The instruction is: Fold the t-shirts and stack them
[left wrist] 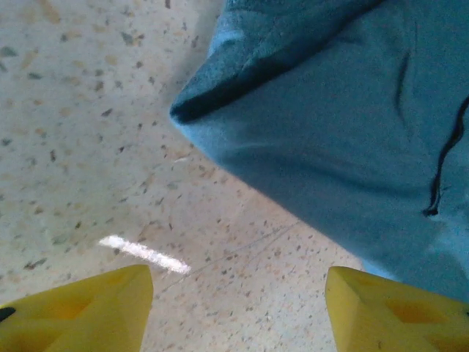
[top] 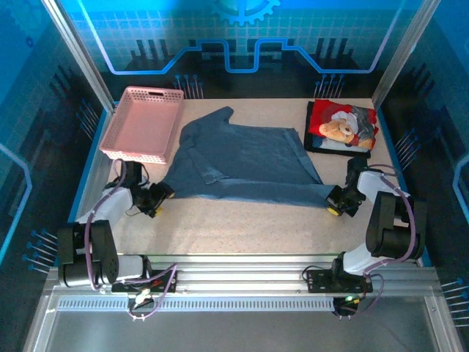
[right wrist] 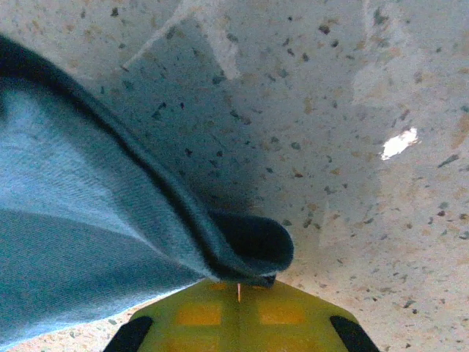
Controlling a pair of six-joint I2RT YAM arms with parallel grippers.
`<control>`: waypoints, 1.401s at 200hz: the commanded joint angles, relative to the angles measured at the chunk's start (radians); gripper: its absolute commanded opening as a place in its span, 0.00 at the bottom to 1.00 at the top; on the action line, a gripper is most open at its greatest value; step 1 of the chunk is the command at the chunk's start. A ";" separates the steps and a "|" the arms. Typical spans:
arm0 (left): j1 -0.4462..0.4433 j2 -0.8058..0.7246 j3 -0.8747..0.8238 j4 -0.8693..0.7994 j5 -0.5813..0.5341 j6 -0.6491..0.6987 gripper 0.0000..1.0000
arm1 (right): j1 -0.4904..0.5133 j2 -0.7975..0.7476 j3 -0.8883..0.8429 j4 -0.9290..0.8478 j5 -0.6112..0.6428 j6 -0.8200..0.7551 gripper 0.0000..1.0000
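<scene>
The slate-blue t-shirt lies spread out flat across the middle of the table. The red and black teddy-bear t-shirt sits folded at the back right. My left gripper is at the blue shirt's near left corner. In the left wrist view it stands open over bare tabletop, with the shirt's corner just ahead and to the right. My right gripper is at the shirt's near right corner. In the right wrist view it is shut on a rolled edge of the blue cloth.
A pink lattice basket stands at the back left, a strip of bare tabletop between it and the blue shirt. Speckled tabletop runs between the shirt and the arm bases. Blue enclosure walls close in the sides and back.
</scene>
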 commanded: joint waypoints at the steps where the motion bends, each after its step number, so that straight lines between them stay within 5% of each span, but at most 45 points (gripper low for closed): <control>1: -0.003 0.061 0.034 0.065 -0.004 -0.033 0.65 | 0.011 0.016 0.024 -0.015 -0.004 0.000 0.02; 69: -0.012 0.226 0.119 0.201 -0.049 -0.057 0.59 | 0.015 0.033 0.032 -0.008 -0.025 -0.023 0.02; 107: -0.018 0.298 0.137 0.137 -0.087 -0.044 0.32 | 0.014 0.042 0.057 -0.023 -0.024 -0.036 0.02; 136: 0.008 0.228 0.124 0.023 -0.155 0.003 0.00 | 0.014 0.034 0.067 -0.051 -0.028 -0.048 0.02; 215: 0.121 -0.178 -0.107 -0.199 -0.159 0.003 0.00 | 0.025 -0.054 0.013 -0.112 -0.068 -0.039 0.02; 280: 0.123 -0.279 -0.153 -0.315 -0.184 -0.171 0.00 | 0.059 -0.183 -0.090 -0.173 -0.079 0.001 0.04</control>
